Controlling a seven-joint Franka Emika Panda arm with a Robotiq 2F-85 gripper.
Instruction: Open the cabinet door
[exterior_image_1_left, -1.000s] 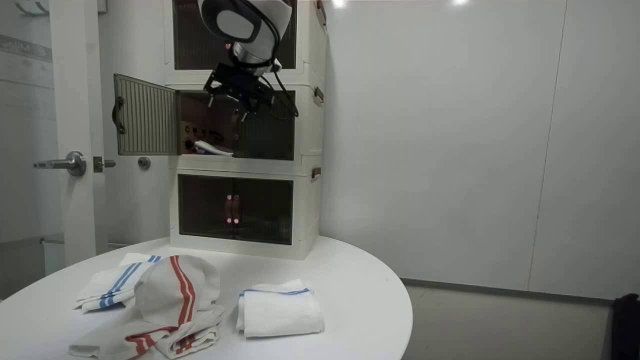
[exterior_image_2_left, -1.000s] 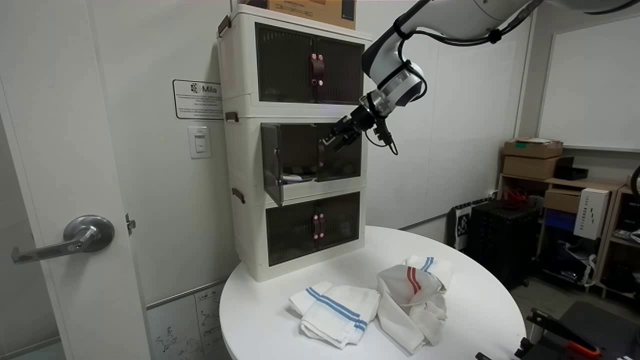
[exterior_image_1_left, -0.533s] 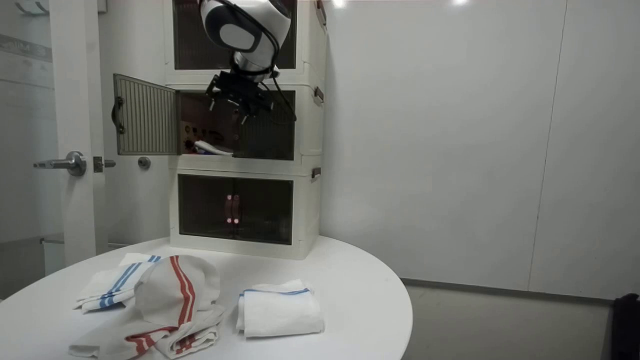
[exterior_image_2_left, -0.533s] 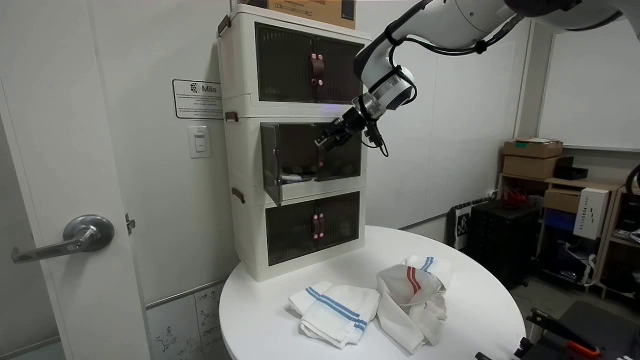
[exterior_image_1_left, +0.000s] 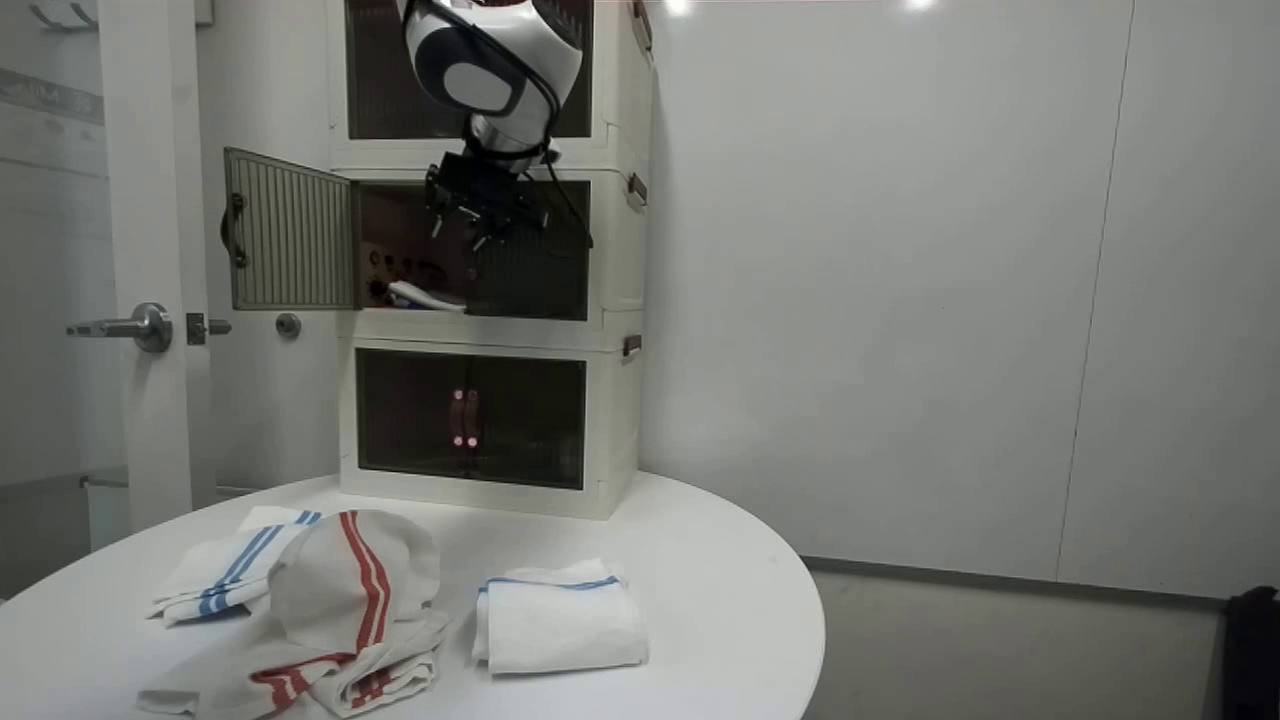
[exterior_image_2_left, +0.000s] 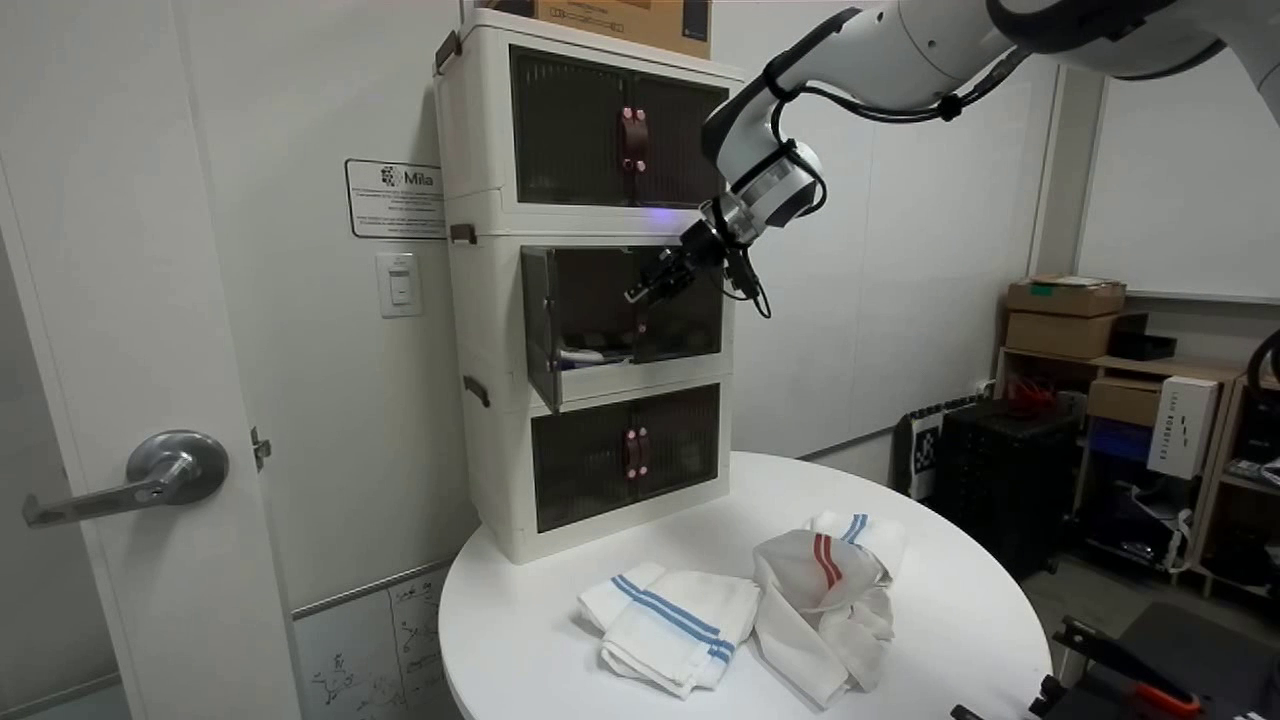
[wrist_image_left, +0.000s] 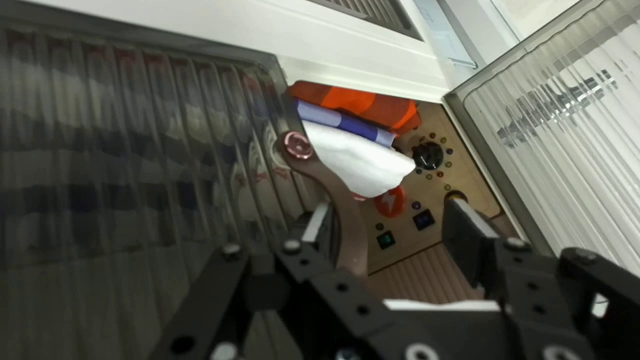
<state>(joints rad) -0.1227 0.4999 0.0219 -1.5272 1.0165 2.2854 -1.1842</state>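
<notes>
The cabinet (exterior_image_1_left: 480, 332) is a white stack that also stands in an exterior view (exterior_image_2_left: 488, 330). In its middle compartment, a ribbed see-through door (exterior_image_1_left: 290, 232) is swung open; it also shows in the wrist view (wrist_image_left: 560, 115). The neighbouring middle door (wrist_image_left: 125, 175) is shut, with a brown strap handle (wrist_image_left: 352, 230). My gripper (wrist_image_left: 392, 232) is open and empty in front of the middle compartment, as in both exterior views (exterior_image_1_left: 459, 236) (exterior_image_2_left: 648, 290). The handle shows between the fingers, close to one; whether they touch I cannot tell. Its lower end is hidden.
Inside the middle compartment are folded cloths (wrist_image_left: 360, 157) and a panel with knobs and lights (wrist_image_left: 435, 195). On the round white table (exterior_image_1_left: 720, 580) lie a red-striped cloth (exterior_image_1_left: 355, 590) and blue-striped cloths (exterior_image_1_left: 565, 620). A cardboard box (exterior_image_2_left: 620, 25) sits on the cabinet.
My gripper has moved slightly down and closer to the middle compartment. Its fingertips look nearer together in an exterior view. The open door's free edge has shifted very slightly outward.
</notes>
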